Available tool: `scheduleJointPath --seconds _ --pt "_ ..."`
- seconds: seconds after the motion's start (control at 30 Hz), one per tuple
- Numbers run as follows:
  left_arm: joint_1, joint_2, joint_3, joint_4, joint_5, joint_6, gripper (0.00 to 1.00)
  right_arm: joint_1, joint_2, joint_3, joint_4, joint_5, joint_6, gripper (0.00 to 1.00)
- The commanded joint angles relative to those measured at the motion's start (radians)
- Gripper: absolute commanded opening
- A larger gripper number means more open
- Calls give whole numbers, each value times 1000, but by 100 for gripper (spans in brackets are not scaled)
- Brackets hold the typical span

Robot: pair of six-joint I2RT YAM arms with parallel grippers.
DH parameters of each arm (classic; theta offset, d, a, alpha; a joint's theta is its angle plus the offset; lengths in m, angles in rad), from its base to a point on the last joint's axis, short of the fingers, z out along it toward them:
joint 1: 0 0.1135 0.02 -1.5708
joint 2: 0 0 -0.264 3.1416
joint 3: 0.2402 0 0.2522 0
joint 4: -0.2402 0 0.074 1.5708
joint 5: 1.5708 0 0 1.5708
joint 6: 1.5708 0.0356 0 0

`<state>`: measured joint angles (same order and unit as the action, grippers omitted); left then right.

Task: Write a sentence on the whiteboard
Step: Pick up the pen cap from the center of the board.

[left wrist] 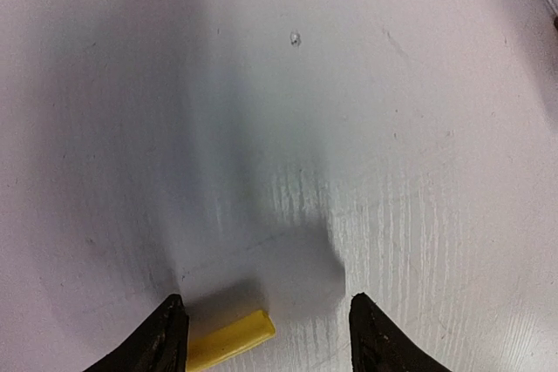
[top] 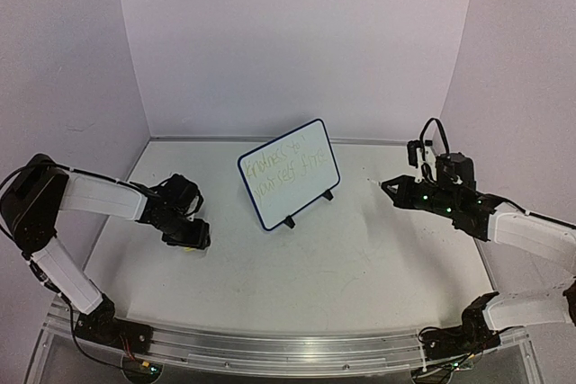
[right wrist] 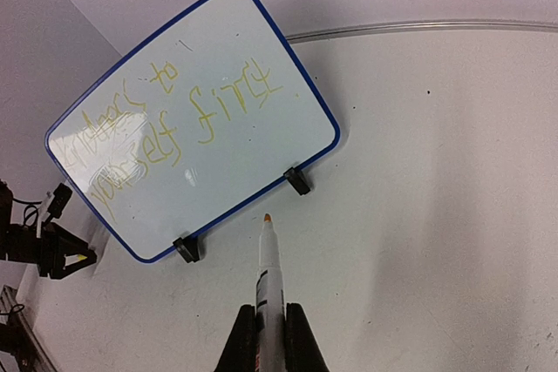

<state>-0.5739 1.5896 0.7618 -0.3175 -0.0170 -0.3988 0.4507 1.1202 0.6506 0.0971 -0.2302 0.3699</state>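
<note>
The whiteboard stands tilted on two black clip feet at mid-table, blue-rimmed. The sentence fills it in two lines of thin yellow strokes. My right gripper is shut on a white marker, uncapped. The marker's orange tip points at the board's lower edge, a short gap away. My left gripper hangs open low over the table, left of the board. A yellow marker cap lies on the table between its fingers, close to the left finger.
White walls close the table at the back and both sides. In the right wrist view, the left arm shows at the far left beyond the board. A metal rail runs along the near edge between the arm bases.
</note>
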Motion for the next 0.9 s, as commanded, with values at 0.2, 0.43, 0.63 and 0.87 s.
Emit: scheduleJointPath --seconds 0.2,0.43,0.63,0.87 --pt "3 -69 -47 -37 106 -48 61 5 7 -4 38 -4 14 0" --pt "-2 -84 -75 -35 146 -72 55 4 9 -6 41 -5 17 0" --pt "-5 -94 -77 -84 115 -97 47 5 10 -7 42 -5 20 0" --pt "-7 -86 -69 -115 70 -111 30 5 14 -8 47 -4 19 0"
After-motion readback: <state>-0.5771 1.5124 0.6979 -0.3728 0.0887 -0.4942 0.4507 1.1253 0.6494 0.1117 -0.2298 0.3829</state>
